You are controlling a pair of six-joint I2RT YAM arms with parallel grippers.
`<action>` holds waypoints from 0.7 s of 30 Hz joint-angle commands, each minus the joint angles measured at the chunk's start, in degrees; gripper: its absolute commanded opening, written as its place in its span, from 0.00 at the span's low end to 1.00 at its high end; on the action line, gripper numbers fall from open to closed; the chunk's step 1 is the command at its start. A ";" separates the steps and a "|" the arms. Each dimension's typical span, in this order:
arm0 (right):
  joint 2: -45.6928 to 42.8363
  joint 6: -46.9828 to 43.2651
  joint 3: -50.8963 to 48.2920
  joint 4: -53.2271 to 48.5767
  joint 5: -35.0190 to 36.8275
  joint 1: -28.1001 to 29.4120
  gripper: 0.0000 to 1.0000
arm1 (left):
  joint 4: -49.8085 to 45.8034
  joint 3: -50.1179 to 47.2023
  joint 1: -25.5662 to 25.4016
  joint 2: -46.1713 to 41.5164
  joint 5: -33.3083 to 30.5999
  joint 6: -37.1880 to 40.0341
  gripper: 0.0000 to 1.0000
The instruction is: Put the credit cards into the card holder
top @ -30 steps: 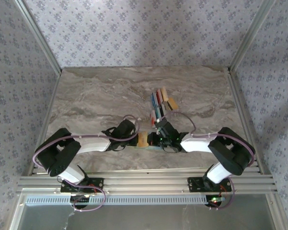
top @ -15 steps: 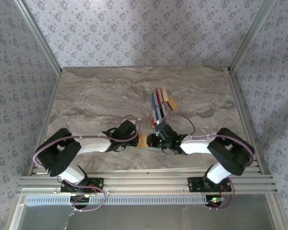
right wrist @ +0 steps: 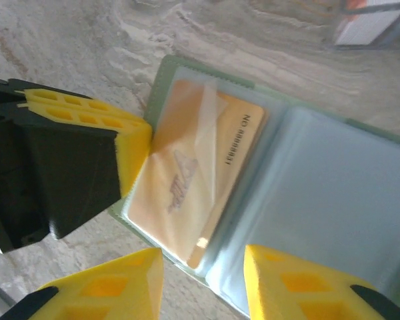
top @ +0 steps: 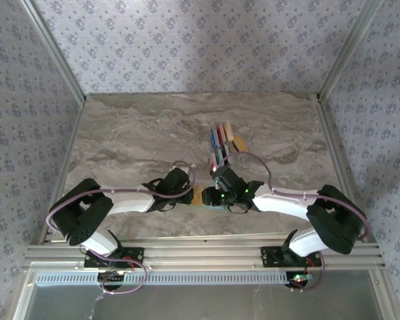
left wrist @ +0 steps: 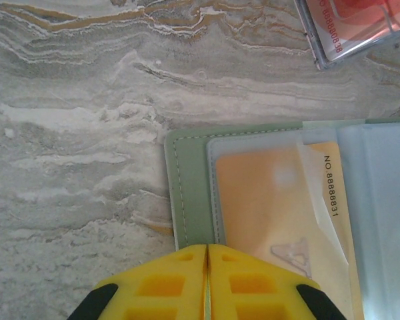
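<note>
1. right end effector [right wrist: 203, 283] is spread, nothing between its tips. the tan card [right wrist: 187, 180] lies just ahead of it, inside the first clear pocket of the open card holder [left wrist: 187, 193].
2. left end effector [left wrist: 207, 283] is pressed together w/ its tips at the holder's outer edge. can't tell if it pinches the green cover or only pins it to the worktop [left wrist: 87, 100].
3. step in hand, prob: clear off the pocketed card & go for the next one. best done w/ a straight lift, so the tips don't snag the thin pocket film or drag the card back out.
4. left should hold as is; the holder looks light & would likely slide or fold w/o it.
5. rest of the credit cards [top: 220, 141] sit in a row beyond the right end effector, on the holder's far side. a red card [left wrist: 360, 27] in a clear case lies ahead & right of the left end effector.
6. hard to judge: whether the tan card is fully home, since sheen on the film blurs its inner edge.
7. cut off: the holder's far half runs out of both wrist views, so the no. of free pockets is unclear. in the top view the arms cover most of the holder.
</note>
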 commanded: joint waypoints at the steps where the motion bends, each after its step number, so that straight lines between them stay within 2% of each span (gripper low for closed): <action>1: -0.83 -2.25 2.62 -9.86 7.70 -0.38 0.37 | -1.62 -1.41 -0.82 0.41 1.94 -0.07 0.10; 5: 0.84 -2.22 4.58 -13.44 11.86 -1.28 0.35 | -1.52 -1.58 -0.83 0.41 2.27 -0.07 0.10; 14: 7.92 -5.22 7.32 -10.73 12.77 -3.41 0.37 | -1.27 -1.41 -0.83 0.76 2.55 0.02 0.11; 21: 12.18 -5.43 7.62 -9.34 14.85 -2.11 0.38 | -1.00 -1.27 -0.82 1.42 2.82 0.11 0.11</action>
